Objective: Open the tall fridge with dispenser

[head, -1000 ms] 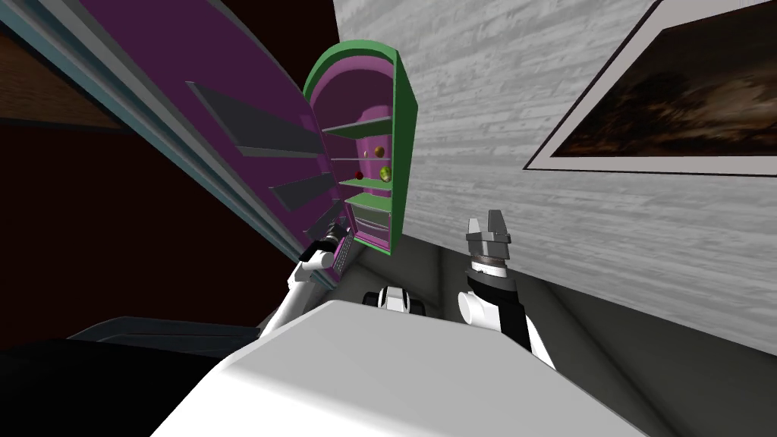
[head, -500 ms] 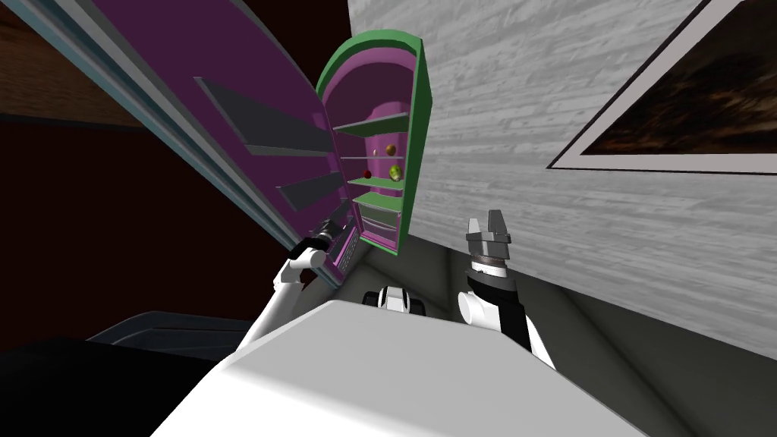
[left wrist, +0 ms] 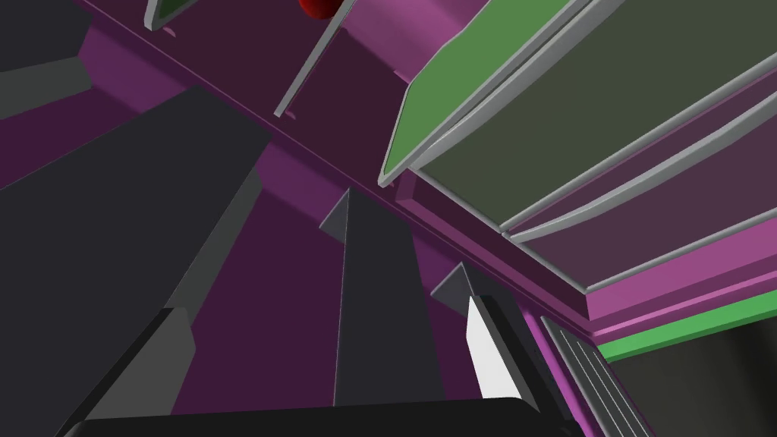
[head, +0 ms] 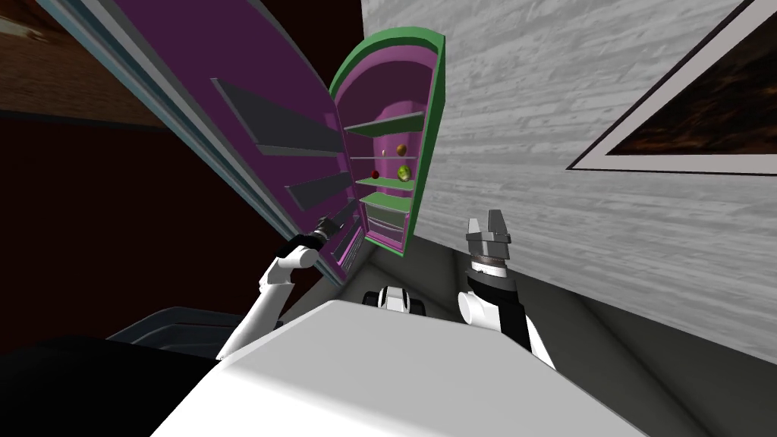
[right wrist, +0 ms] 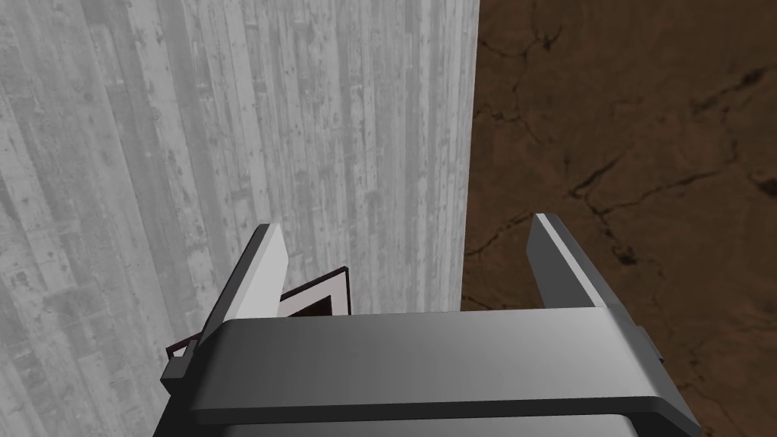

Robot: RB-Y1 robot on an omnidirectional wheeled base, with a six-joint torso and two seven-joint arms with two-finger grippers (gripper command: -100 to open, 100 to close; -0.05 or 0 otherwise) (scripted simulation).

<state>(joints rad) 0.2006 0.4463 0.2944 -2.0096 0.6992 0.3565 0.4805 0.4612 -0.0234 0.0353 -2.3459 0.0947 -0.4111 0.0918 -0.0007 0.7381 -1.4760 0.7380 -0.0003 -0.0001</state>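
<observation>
The tall fridge (head: pixel 429 129) has a green rim and a purple inside, and it stands open against the grey wall. Its door (head: pixel 228 91) is swung far out to the left, showing dark bins on its purple inner face (left wrist: pixel 250 288). My left gripper (head: pixel 328 226) is in front of the door's inner face, by its lower bins, open, with nothing between its fingers (left wrist: pixel 489 356). Green shelves (left wrist: pixel 470 83) and a drawer lie just beyond it. Small fruits (head: pixel 404 173) sit on the shelves. My right gripper (head: pixel 488 227) is raised near the wall, also open (right wrist: pixel 410 258) and empty.
The grey plank wall (head: pixel 561 83) runs along the right with a framed picture (head: pixel 683 114). A dark grey low object (head: pixel 167 330) sits at my lower left. A black area lies behind the door on the left.
The door has swung further open to the left, and my left arm has drawn back and outward with it. My view has shifted; the right arm has not moved.
</observation>
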